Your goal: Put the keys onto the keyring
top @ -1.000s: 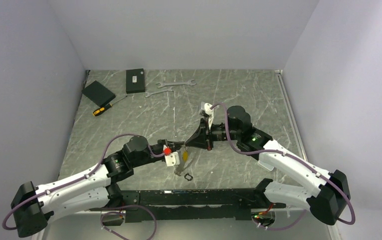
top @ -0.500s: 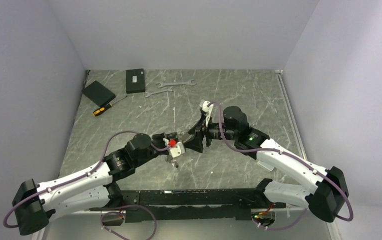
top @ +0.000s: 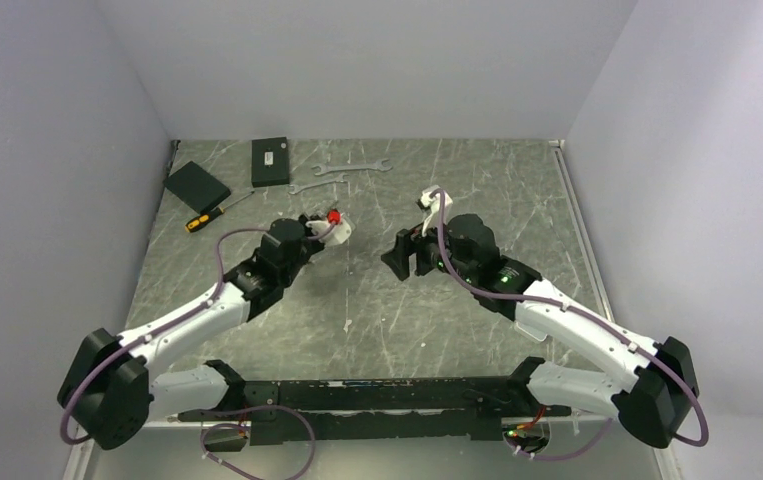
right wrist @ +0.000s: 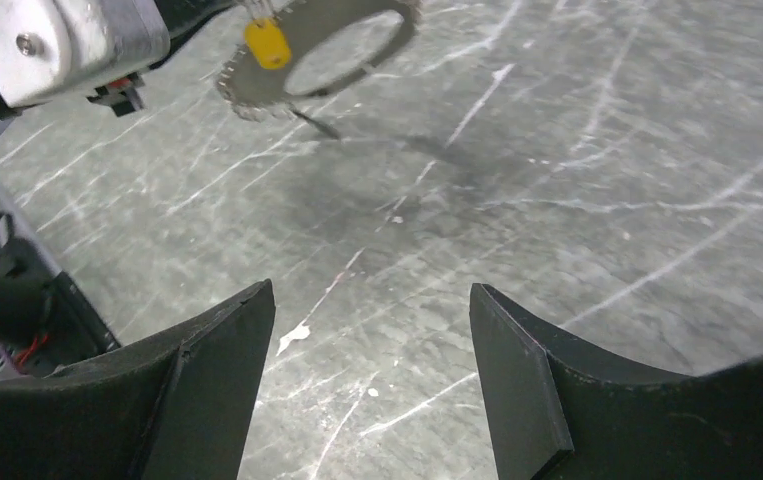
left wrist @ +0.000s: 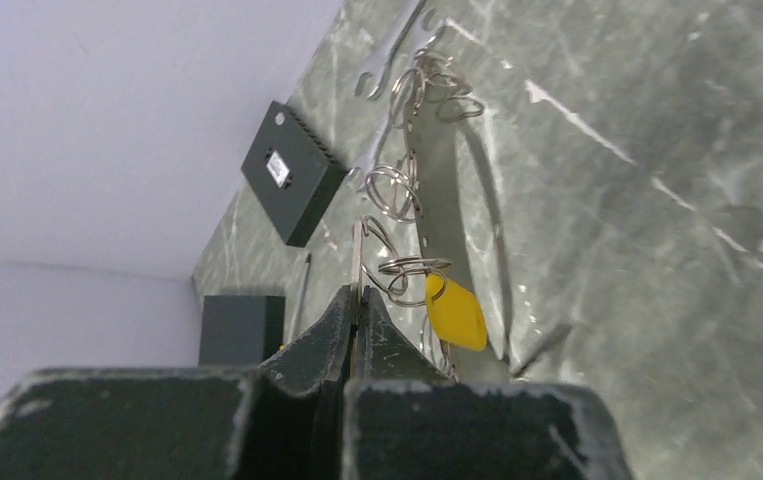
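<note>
Left gripper (left wrist: 355, 300) holds the keyring (right wrist: 252, 100); right gripper (right wrist: 369, 290) stands wide.
Your left pincer is pinched tight on the thin edge of the ring, which hangs in the air over the marbled table (top: 517, 190), near its middle, casting a shadow on the surface below. 1 yellow tag (left wrist: 455, 312) sits against the ring's rim, close to the closed fingers, and several small silvery loops string out along it (whether any keys hang there, you cannot tell). Your right pincer has its 2 fingers spread wide with nothing between them, facing the ring from nearby, not touching it.
</note>
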